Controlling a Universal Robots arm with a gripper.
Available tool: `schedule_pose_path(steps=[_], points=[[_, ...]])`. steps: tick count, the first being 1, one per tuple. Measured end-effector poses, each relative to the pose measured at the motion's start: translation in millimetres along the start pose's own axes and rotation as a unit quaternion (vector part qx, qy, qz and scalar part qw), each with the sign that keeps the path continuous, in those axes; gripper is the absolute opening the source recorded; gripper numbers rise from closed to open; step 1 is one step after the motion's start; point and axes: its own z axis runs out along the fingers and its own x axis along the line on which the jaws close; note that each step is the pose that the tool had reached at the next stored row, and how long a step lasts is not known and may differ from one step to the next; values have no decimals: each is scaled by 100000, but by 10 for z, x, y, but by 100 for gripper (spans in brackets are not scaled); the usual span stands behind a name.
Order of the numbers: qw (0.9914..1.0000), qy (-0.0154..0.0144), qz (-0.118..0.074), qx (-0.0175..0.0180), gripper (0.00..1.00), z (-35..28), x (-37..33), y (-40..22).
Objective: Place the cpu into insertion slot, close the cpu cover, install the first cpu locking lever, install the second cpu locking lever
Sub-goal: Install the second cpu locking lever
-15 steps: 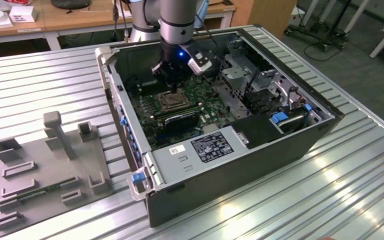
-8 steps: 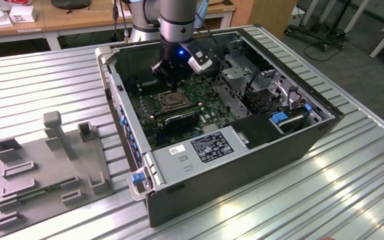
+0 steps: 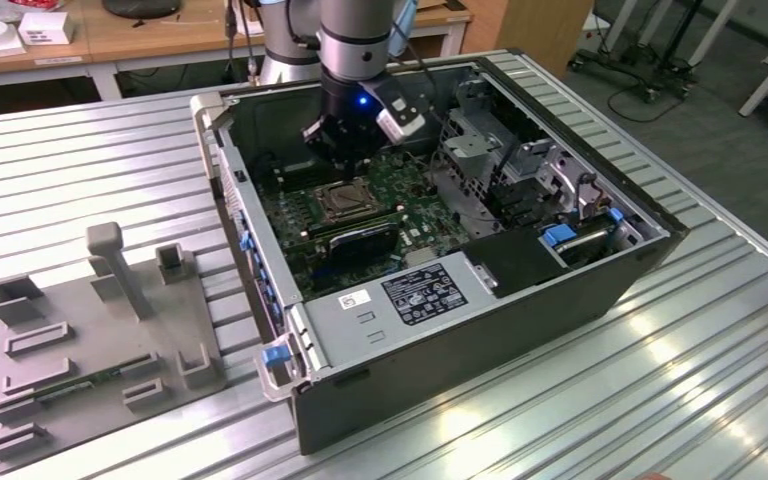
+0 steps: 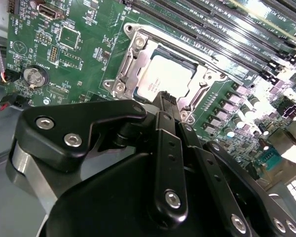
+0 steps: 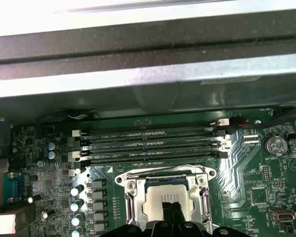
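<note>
The cpu [image 4: 163,79], a flat chip with a silvery top, lies in the insertion slot [image 3: 345,201] on the green motherboard [image 4: 84,44] inside the open computer case. The cpu cover [image 4: 133,61], a silvery metal frame, lies flat around the chip; it is also seen in the first wrist view [image 5: 129,200] around the cpu [image 5: 155,200]. My gripper [image 4: 166,98] hangs just above the chip's near edge, black fingers pressed together with nothing between them. In the first wrist view the fingertips [image 5: 171,210] overlap the chip. I cannot tell how the locking levers stand.
Long black memory slots [image 5: 148,143] run beside the socket. A coin battery [image 4: 34,76] and small capacitors [image 5: 78,190] stand on the board. The case walls [image 3: 491,330] enclose the board, with a drive bay [image 3: 564,235] at the exterior view's right. A grey fixture plate [image 3: 91,340] lies outside.
</note>
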Motion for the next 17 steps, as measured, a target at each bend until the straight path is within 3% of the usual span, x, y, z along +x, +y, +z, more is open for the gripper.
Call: schedule_pose_path(steps=[7, 17], points=[[100000, 2, 2, 1, 11, -58, -1, 4], [100000, 11, -8, 16, 11, -65, -3, -3]])
